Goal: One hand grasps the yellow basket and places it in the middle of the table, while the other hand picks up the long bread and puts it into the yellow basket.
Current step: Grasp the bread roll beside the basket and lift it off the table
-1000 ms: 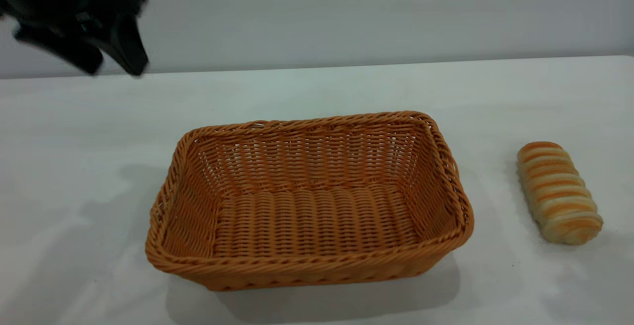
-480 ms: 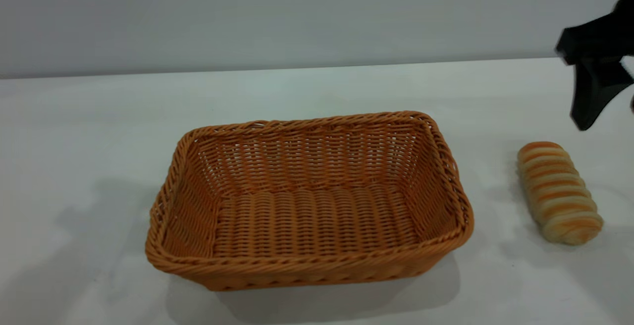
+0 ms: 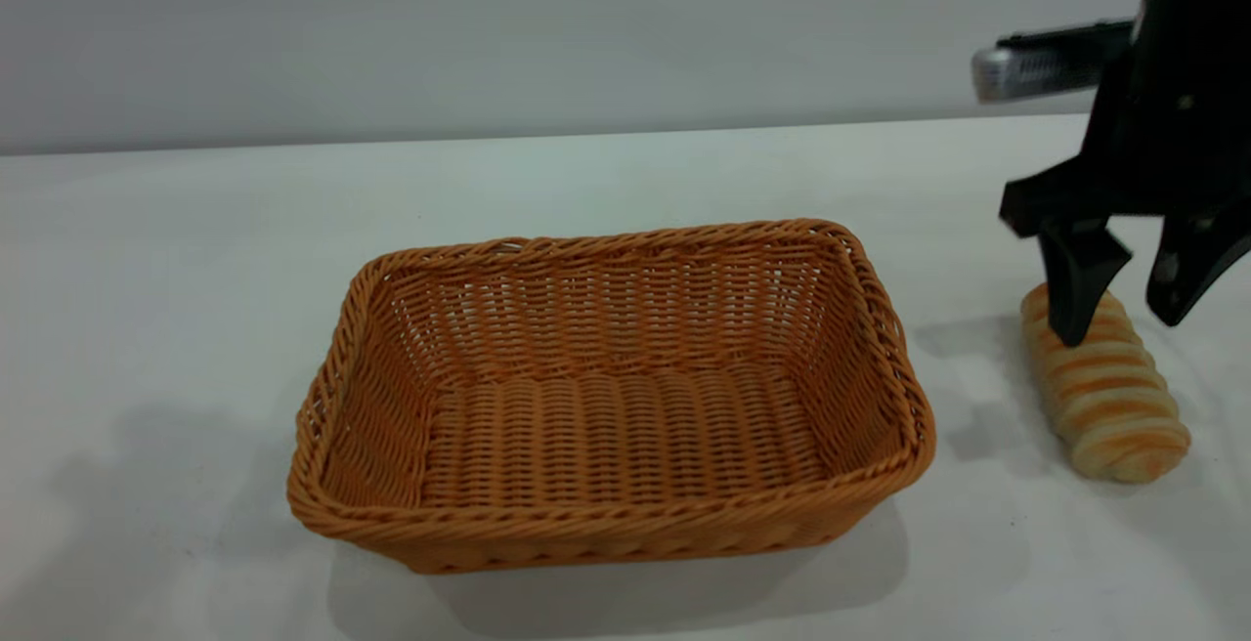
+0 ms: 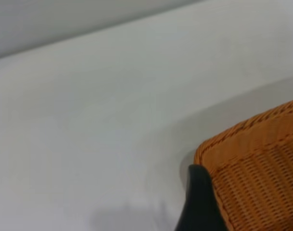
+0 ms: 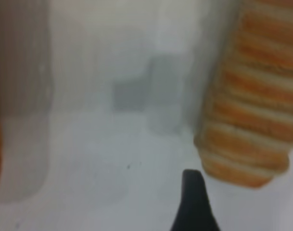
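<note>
The yellow basket (image 3: pixel 606 534) stands empty on the middle of the table (image 3: pixel 176 231). The long bread (image 3: pixel 1109 392) lies on the table to the right of the basket, clear of it. My right gripper (image 3: pixel 1122 328) is open and hangs over the bread's far end, one fingertip in front of the loaf and the other just past its right side. In the right wrist view, one finger (image 5: pixel 193 202) shows next to the bread (image 5: pixel 252 106). My left gripper is out of the exterior view. Its wrist view shows one finger (image 4: pixel 198 202) beside a basket corner (image 4: pixel 254 154), with nothing held.
A plain grey wall runs behind the table's far edge. Bare table lies to the left of and behind the basket. A narrow strip of table separates the basket's right rim (image 3: pixel 904 377) from the bread.
The left gripper rose and left the exterior view at the top left. The right gripper came in from the right and dropped over the bread's far end. Basket and bread have not moved.
</note>
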You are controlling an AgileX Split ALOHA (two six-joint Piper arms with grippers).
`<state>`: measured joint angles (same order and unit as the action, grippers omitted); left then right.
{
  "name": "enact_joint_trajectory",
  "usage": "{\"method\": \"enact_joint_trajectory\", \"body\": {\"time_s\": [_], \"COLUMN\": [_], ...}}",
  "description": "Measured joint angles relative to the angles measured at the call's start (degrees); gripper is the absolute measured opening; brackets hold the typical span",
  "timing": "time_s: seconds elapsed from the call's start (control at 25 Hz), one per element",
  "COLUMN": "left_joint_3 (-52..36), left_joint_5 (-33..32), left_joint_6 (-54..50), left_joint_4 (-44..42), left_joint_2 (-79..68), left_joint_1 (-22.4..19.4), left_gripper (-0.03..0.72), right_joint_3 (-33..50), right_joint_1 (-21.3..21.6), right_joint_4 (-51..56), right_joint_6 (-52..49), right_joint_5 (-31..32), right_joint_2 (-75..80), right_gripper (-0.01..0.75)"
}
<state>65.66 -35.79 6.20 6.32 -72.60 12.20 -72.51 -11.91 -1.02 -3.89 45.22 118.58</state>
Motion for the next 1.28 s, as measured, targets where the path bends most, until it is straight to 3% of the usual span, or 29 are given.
{"method": "enact_joint_trajectory", "body": {"time_s": [0.36,0.84,1.28], "left_joint_3": [0.0,0.0,0.0], "left_joint_5": [-2.2,-3.9,-3.9], "left_joint_6": [0.0,0.0,0.0], "left_joint_4": [0.0,0.7,0.7], "left_joint_2": [4.7,4.8,4.8], "left_joint_1": [0.0,0.0,0.0], "left_gripper": [0.569,0.569,0.569], "right_joint_3": [-4.8,-5.2,-7.0], "right_joint_1": [2.5,3.1,3.1], "right_joint_4": [0.0,1.0,0.2], "right_joint_6": [2.2,4.5,4.6], "right_joint_5": [1.9,-4.2,-4.2], "right_joint_2": [7.3,8.3,12.2], "right_gripper": [0.592,0.592,0.592]}}
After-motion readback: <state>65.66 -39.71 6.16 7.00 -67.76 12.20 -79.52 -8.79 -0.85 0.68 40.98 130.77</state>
